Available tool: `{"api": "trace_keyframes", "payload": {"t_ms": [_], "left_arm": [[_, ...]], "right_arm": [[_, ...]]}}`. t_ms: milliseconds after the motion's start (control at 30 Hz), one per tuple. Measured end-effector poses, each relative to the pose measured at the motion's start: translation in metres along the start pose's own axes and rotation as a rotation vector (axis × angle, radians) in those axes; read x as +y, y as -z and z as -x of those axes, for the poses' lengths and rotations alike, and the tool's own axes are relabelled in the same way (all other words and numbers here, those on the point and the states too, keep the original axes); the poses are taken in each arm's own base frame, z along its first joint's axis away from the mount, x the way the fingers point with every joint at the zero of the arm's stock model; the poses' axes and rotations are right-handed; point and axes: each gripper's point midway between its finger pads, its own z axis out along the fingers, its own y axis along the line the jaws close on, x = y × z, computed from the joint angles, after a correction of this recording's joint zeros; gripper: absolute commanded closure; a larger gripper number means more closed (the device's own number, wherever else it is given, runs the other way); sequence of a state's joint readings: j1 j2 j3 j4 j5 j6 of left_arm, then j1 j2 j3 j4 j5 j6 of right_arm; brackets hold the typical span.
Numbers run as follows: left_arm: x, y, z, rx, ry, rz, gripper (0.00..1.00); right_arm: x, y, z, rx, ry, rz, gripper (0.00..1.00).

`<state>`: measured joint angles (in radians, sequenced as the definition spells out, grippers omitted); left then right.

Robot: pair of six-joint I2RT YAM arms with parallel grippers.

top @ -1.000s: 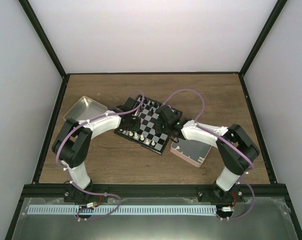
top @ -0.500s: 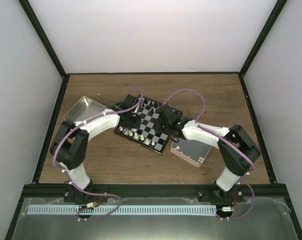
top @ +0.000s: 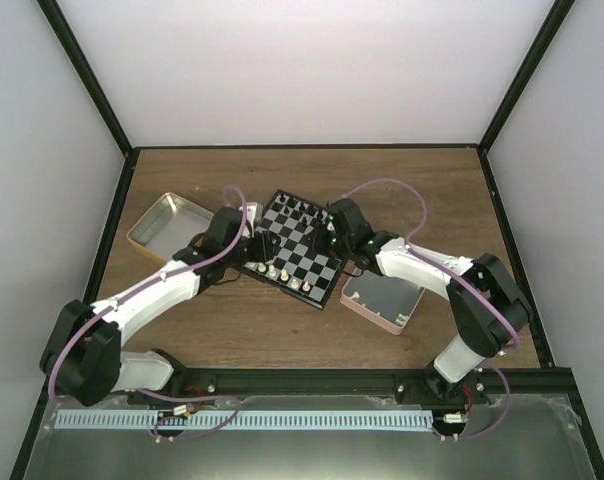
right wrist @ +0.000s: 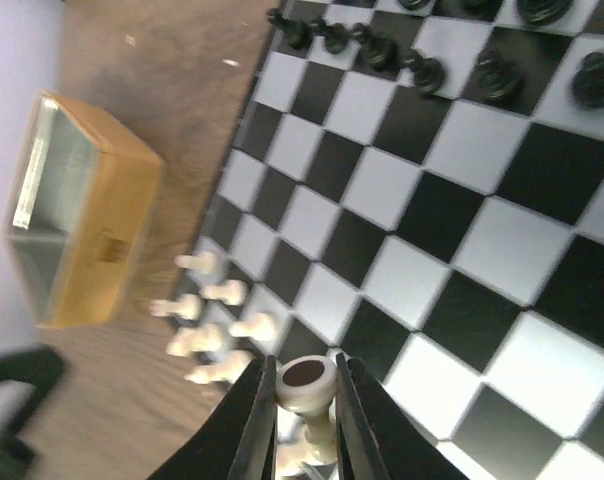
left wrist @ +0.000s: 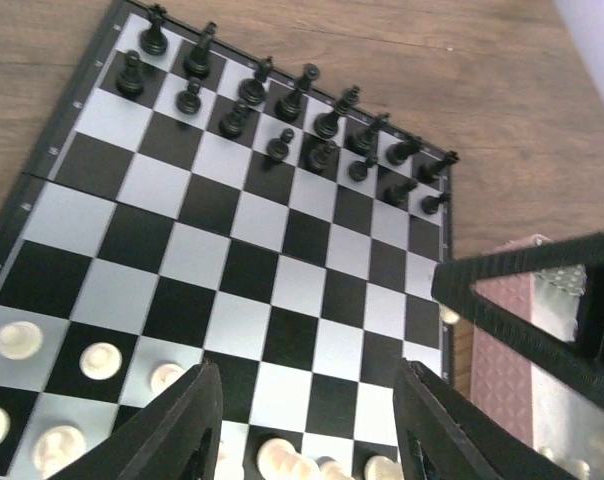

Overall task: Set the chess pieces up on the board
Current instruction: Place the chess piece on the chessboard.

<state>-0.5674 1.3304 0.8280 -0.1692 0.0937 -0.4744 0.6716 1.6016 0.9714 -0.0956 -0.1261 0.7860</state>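
The right gripper (right wrist: 304, 372) is pinched narrow on one cream-white chess piece (right wrist: 307, 390), held just above the small black-and-pale-grey checked board (right wrist: 452, 200); left of its fingers more cream-white pieces (right wrist: 212, 325) stand at the board's edge, with the yellow-sided metal tin (right wrist: 82, 200) farther left; black pieces (right wrist: 422, 70) line the far side. The left gripper (left wrist: 307, 375) hangs spread wide, holding nothing, over the near cream rows; two rows of black pieces fill the far edge; the pink square tray (left wrist: 502, 350) lies to its right. Only the top view shows the left arm (top: 152, 290) stretched long and low and the right arm (top: 422, 265) bent, meeting the board from opposite sides.
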Motion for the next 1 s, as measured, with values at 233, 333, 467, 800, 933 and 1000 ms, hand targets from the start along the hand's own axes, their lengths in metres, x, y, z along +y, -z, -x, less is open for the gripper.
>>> {"api": "trace_keyframes", "payload": {"t_ms": [233, 333, 467, 800, 933, 1000], "left_arm": [[-0.017, 0.005, -0.009, -0.067, 0.018, -0.161, 0.47], [-0.031, 0.010, -0.006, -0.107, 0.019, -0.236, 0.47], [-0.042, 0.017, -0.008, -0.142, 0.035, -0.304, 0.47], [-0.047, 0.023, -0.014, -0.173, 0.061, -0.335, 0.61], [-0.044, 0.022, -0.015, -0.174, 0.073, -0.324, 0.64], [-0.044, 0.019, -0.016, -0.171, 0.074, -0.322, 0.64]], "right_arm": [[0.034, 0.005, -0.003, 0.052, -0.333, 0.206, 0.84], [0.042, 0.006, -0.011, 0.103, -0.464, 0.263, 0.84], [0.056, 0.009, -0.012, 0.142, -0.580, 0.313, 0.84], [0.064, 0.011, -0.019, 0.193, -0.767, 0.355, 0.84], [0.068, 0.013, -0.016, 0.197, -0.792, 0.375, 0.84], [0.071, 0.014, -0.015, 0.201, -0.797, 0.388, 0.84]]}}
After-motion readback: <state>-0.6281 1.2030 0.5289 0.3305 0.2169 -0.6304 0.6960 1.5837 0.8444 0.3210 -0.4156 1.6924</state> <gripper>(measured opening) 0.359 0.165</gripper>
